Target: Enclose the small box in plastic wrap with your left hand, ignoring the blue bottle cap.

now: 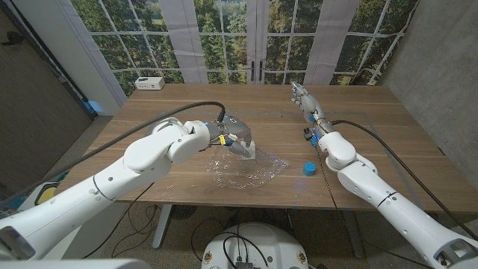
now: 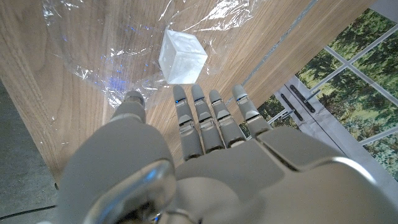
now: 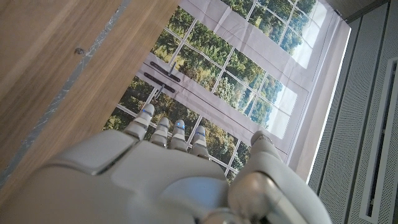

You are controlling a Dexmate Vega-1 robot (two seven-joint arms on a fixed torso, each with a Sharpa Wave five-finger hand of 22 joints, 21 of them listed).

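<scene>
A: Starting from the left, what do we see first?

B: We see the left hand point(image 1: 233, 139) over the middle of the wooden table point(image 1: 388, 127). In its wrist view the fingers point(image 2: 200, 121) are partly bent and close to each other, the thumb a little apart, and they hold nothing. The fingertips reach just beside the small box point(image 2: 183, 56).

A: And the box itself?

B: The small box is white and sits on the plastic wrap point(image 1: 246, 170), at the edge of the sheet that is nearer to the left hand. The wrap lies crumpled and spread on the table; we cannot tell if any part of it covers the box.

A: What comes further right?

B: The blue bottle cap point(image 1: 308, 169) lies on the bare wood, near the wrap but apart from it. Then the right hand point(image 1: 305, 97) is stretched toward the far side of the table, well apart from the box. Its fingers point(image 3: 163, 132) are extended and empty in the wrist view.
</scene>
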